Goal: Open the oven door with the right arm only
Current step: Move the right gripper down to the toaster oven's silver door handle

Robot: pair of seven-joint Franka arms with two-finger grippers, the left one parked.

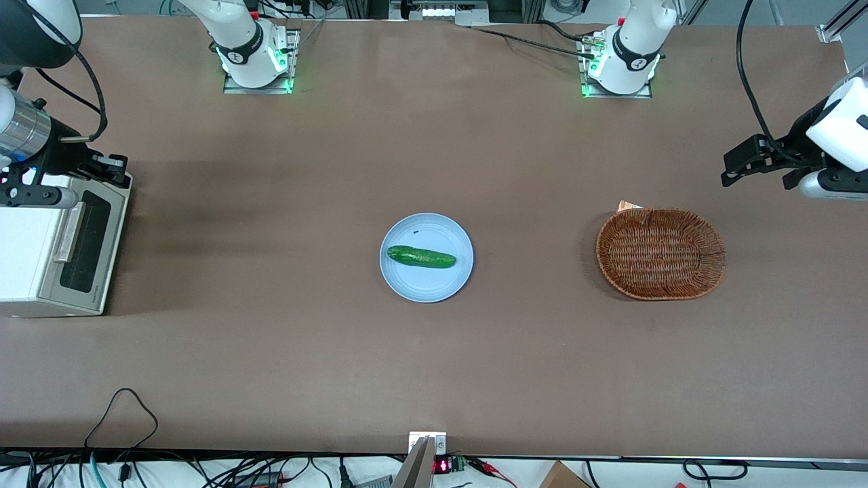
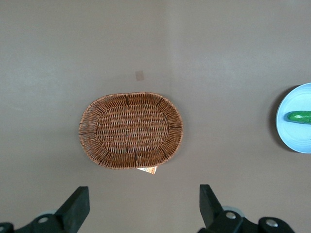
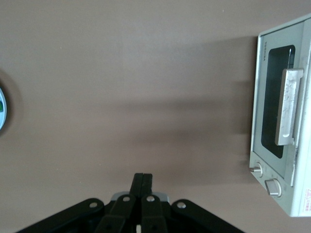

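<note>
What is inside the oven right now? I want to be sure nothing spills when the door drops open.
Cannot tell: the oven door is closed and its window shows only darkness. The gripper hangs above the table, fingers shut, clear of the handle.

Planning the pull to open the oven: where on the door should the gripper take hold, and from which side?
Probably the bar handle, which stands proud of the closed door above its dark window. Come at it from in front of the door, fingers spanning the bar. The gripper, shut, hovers above the table in front of the oven.

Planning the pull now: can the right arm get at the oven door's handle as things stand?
Probably yes. The gripper, jaws shut, hangs above the table in front of the oven door; nothing covers its handle.
</note>
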